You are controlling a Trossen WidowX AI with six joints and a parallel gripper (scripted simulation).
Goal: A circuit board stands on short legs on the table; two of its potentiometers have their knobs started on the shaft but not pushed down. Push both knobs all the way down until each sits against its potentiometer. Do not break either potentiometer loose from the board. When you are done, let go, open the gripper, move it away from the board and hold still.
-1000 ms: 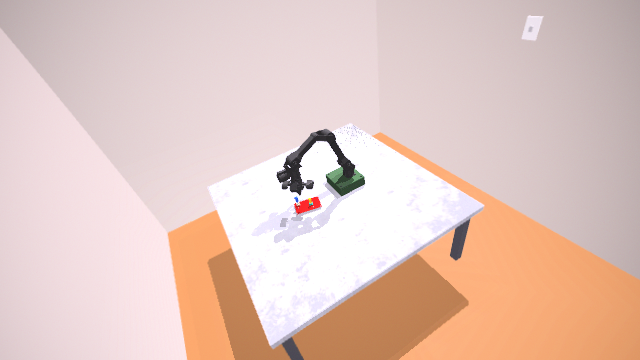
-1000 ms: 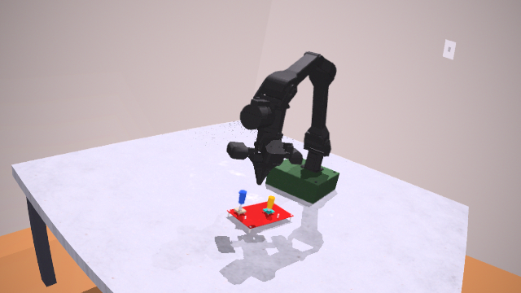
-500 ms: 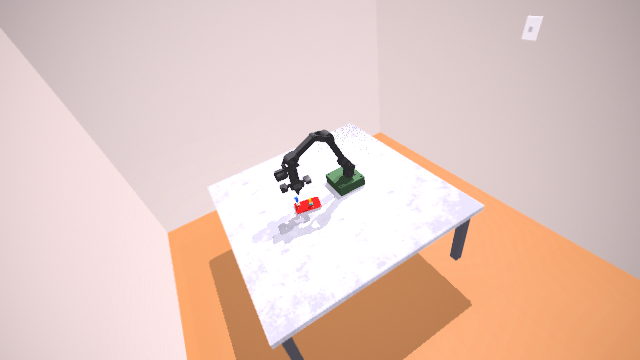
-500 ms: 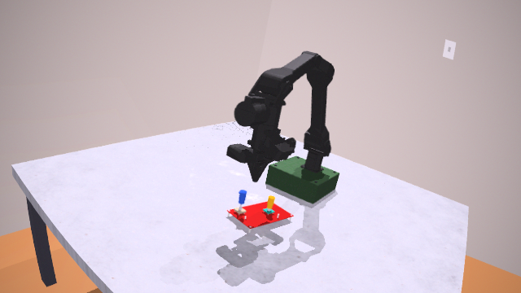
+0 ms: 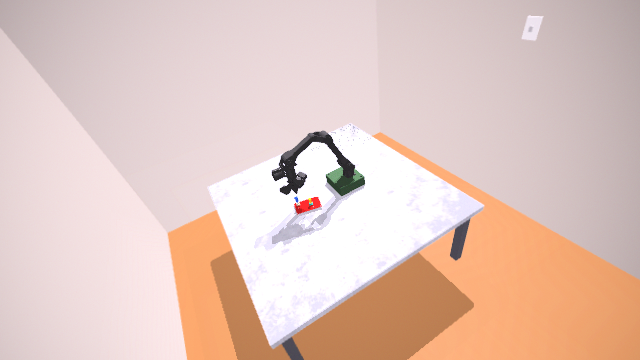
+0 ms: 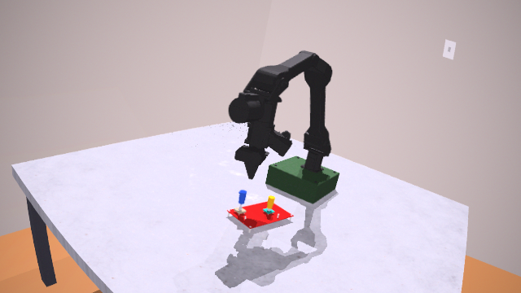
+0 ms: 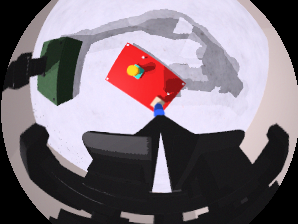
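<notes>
The red circuit board [image 5: 304,206] [image 6: 256,209] [image 7: 145,91] stands on short pale legs. The blue knob [image 5: 296,199] [image 6: 242,197] [image 7: 159,111] stands over the tan potentiometer [image 6: 239,211] [image 7: 157,101], with a length of pale shaft showing between them. The yellow knob [image 6: 271,202] [image 7: 132,70] stands low over the teal potentiometer [image 6: 269,212] [image 7: 140,73], with no clear gap visible. My gripper [image 5: 295,192] [image 6: 251,177] [image 7: 160,117] is shut and empty. Its tips are above the blue knob, apart from it, and slightly right of it in the exterior view. In the wrist view they overlap the knob's lower edge.
The green base box [image 5: 345,181] [image 6: 301,179] [image 7: 60,72] of the arm stands behind the board, nearer the yellow knob's side. The yellow knob rises beside the blue one on the same board. The arm's shadow falls across part of the board and the table [image 5: 380,235] [image 6: 387,228].
</notes>
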